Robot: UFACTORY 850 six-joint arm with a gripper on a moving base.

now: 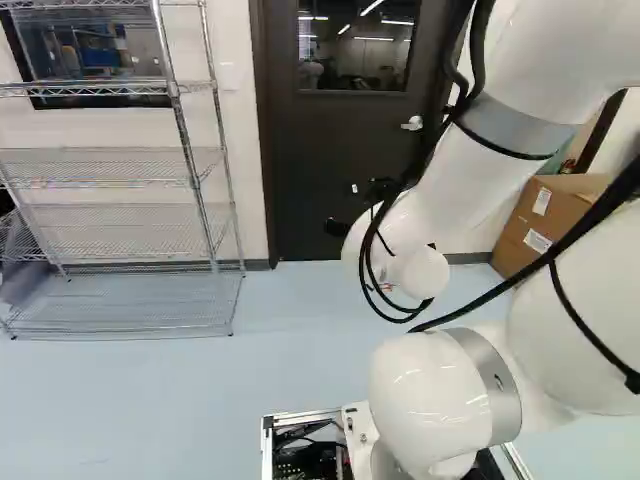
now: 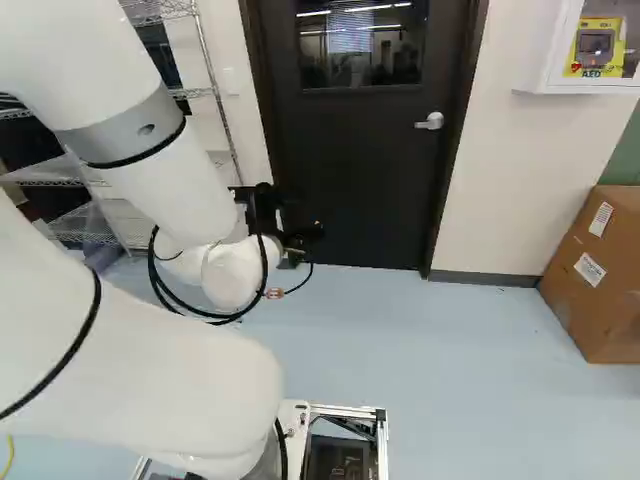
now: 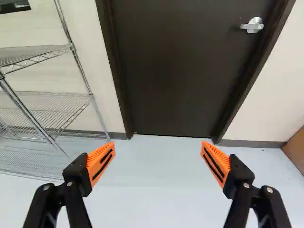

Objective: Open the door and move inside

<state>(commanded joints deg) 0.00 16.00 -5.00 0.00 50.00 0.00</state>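
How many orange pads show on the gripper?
2: one pad on the finger nearer the wire rack, the other on the finger nearer the cardboard box.

A metal rack with wire shelves stood at the left of the left base view, on the pale blue floor. Behind its upper part there was a window. At the right of the right base view, a brown carton with white labels stood near the wall. Above it was a white cabinet, which contained a yellow device.
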